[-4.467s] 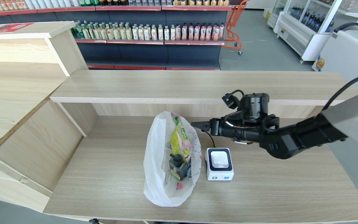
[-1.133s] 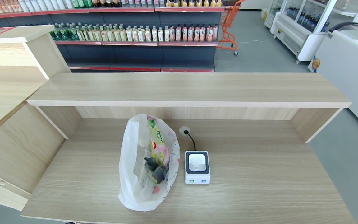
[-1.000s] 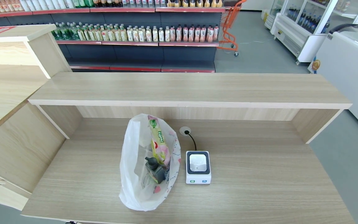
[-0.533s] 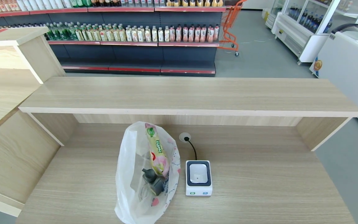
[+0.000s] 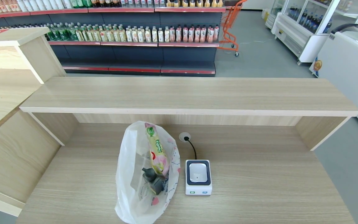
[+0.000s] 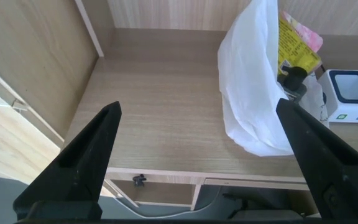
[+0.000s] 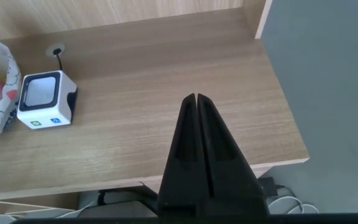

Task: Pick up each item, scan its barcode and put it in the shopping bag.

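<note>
Standing on the counter [image 5: 259, 186], the bag [image 5: 126, 174] is a thin white plastic one, its mouth gaping upward. A packet [image 5: 157, 152], yellow and pink, leans upright inside it, its top poking above the rim. A dark bottle [image 5: 152, 183] with a pump top sits lower in the bag, against the packet's foot. The scanner [image 5: 198, 177], a white box with a dark-framed window facing up, is just beside the bag on its right; whether the two touch cannot be told. A black cable [image 5: 193, 148] runs from the scanner's back to a round hole [image 5: 184, 137] in the counter, near the wall under the raised ledge [image 5: 188, 93].

The left gripper [image 6: 197, 106] hovers over the counter's near edge, left of the bag, its fingers spread wide with nothing between them. The right gripper [image 7: 196, 98] hangs over the counter's right part, well apart from the scanner, its fingers pressed together and holding nothing.

Behind the ledge stand shelves [image 5: 135, 34] of bottles.
</note>
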### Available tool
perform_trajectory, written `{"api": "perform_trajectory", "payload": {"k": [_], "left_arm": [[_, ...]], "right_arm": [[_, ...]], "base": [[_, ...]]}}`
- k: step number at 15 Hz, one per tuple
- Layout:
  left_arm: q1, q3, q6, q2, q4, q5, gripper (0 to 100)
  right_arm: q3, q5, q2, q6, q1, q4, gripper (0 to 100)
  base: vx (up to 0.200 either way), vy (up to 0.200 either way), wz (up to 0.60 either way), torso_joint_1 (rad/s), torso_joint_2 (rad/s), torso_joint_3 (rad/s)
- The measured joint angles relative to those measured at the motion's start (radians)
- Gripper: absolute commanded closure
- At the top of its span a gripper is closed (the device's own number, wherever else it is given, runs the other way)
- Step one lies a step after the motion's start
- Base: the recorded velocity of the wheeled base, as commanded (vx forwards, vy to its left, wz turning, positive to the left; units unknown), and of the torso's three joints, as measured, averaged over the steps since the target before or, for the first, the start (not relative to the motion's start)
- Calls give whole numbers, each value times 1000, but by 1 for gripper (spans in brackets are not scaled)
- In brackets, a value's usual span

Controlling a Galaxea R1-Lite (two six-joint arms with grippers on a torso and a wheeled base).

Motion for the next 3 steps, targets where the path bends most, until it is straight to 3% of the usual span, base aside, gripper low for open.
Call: {"api": "perform_trajectory", "payload": {"k": [3], "left_arm": [[0, 0, 0, 0, 0, 0, 0]], "right_arm": [[-1, 0, 0, 0, 0, 0, 100]], "base": [[0, 0, 0, 0, 0, 0]]}}
